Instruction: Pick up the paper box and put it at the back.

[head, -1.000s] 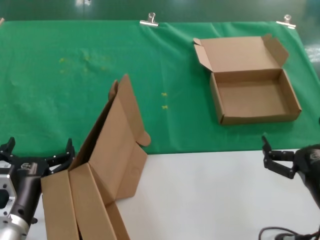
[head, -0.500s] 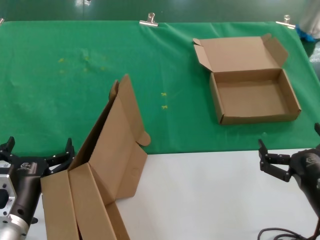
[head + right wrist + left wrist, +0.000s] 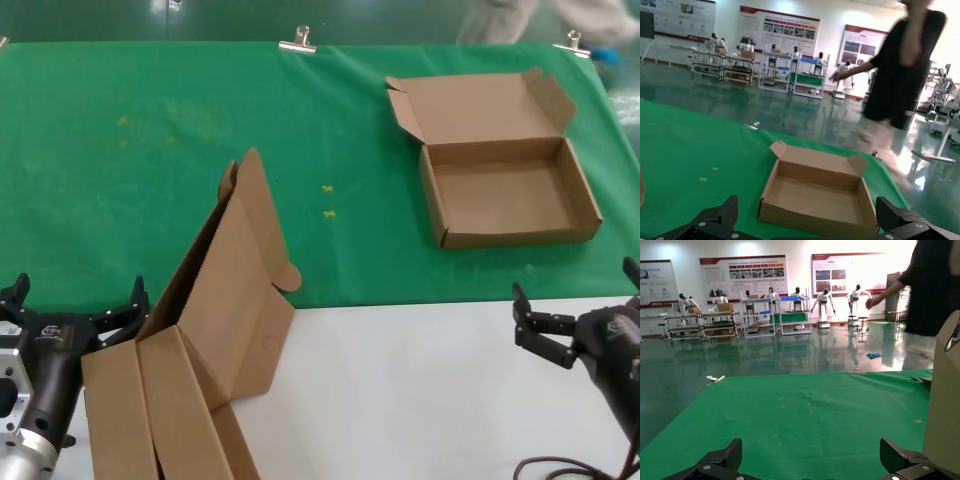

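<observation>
Paper box sits open on the green cloth, right hand fingers apart over white tabletop just short; a low approach risks shoving its front wall.

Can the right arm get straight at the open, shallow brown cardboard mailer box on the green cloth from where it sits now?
Probably yes. The right gripper is open over the white tabletop, facing the shallow brown cardboard mailer box; only bare green cloth lies between them.
</observation>
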`<state>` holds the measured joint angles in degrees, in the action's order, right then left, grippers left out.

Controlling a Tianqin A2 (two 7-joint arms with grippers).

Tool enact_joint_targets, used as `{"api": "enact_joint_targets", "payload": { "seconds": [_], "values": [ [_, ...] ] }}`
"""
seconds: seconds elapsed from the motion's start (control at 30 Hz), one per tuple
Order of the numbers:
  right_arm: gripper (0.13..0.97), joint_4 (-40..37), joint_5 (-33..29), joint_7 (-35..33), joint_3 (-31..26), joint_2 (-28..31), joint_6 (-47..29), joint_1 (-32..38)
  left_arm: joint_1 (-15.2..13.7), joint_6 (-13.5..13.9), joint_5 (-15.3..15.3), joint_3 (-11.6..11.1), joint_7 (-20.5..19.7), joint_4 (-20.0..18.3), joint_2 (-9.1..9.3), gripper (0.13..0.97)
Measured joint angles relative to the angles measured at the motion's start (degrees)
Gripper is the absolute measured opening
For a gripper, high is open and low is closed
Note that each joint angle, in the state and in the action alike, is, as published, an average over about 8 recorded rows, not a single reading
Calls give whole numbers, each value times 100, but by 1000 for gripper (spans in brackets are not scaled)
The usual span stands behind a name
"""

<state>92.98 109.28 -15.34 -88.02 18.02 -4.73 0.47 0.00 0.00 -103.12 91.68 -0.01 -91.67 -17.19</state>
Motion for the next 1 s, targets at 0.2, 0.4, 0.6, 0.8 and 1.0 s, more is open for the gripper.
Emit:
{"api": "enact_joint_targets", "payload": {
  "seconds": [0.2,0.4,0.6,0.8,1.0],
  "values": [
    [966,-18,-84,211,-50,-11,65,-6,0,0,0,0,2,0,0,966],
    [966,-36,-168,419,-100,-22,129,-13,0,0,0,0,1,0,0,966],
    [966,-54,-252,630,-150,-34,194,-19,0,0,0,0,0,0,0,966],
    [966,-72,-336,838,-200,-46,259,-26,0,0,0,0,0,0,0,966],
    [966,-89,-420,1048,-250,-57,324,-32,0,0,-1,0,0,0,0,966]
  ]
}}
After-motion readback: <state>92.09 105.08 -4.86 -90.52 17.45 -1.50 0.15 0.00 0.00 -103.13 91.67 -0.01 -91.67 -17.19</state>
